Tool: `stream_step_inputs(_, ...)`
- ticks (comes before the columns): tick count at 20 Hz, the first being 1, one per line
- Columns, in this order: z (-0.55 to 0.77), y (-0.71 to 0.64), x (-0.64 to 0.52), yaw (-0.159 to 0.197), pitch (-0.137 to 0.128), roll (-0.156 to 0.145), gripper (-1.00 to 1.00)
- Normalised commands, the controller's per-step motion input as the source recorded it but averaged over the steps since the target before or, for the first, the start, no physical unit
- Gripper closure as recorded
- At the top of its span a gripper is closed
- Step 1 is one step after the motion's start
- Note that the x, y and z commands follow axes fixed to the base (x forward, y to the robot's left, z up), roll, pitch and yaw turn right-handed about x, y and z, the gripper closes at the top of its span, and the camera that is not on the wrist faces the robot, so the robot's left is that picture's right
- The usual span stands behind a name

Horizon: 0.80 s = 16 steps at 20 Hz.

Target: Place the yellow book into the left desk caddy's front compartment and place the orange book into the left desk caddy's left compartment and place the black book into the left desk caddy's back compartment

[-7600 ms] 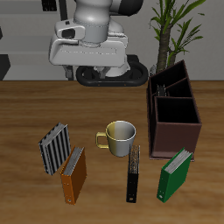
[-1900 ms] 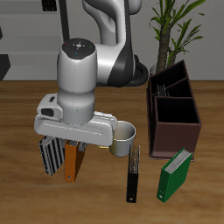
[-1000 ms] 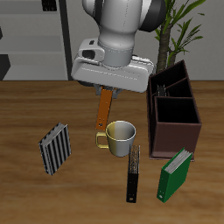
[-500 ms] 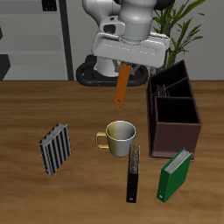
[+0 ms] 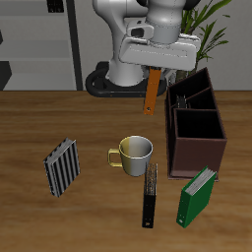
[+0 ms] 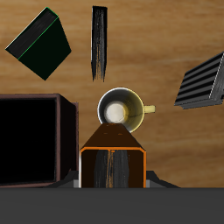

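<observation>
My gripper [image 5: 155, 72] is shut on the top of the orange book [image 5: 151, 93], which hangs upright in the air, slightly tilted, beside the far end of the left desk caddy [image 5: 196, 148]. In the wrist view the orange book [image 6: 112, 163] fills the space between my fingers, with the caddy [image 6: 31, 140] alongside it. The black book [image 5: 150, 195] stands upright near the table's front edge, close to the mug. The yellow book [image 5: 62, 165], with grey and pale stripes, stands far from the caddy. The caddy's front compartment looks dark and empty, but a dark object sits in one of the back compartments.
A grey mug [image 5: 133, 152] stands below the held book, between the striped book and the caddy. A green book [image 5: 196, 196] leans in front of the caddy. A potted plant [image 5: 197, 30] rises behind the caddy.
My gripper lifted the orange book from its place beside the striped book, raised it and carried it over the mug towards the caddy. Nothing else moved.
</observation>
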Motion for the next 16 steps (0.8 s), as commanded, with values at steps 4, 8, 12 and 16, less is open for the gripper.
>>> stream_step_inputs(4,-0.24,0.24,-0.44,0.012,0.008,0.031,1.0)
stream_step_inputs(8,-0.13,0.19,-0.31,-0.015,0.006,-0.007,1.0)
stream_step_inputs(12,-0.05,0.38,-0.55,0.063,-0.06,-0.003,1.0)
stream_step_inputs(16,0.05,0.34,-0.4,0.027,-0.07,-0.012,1.0)
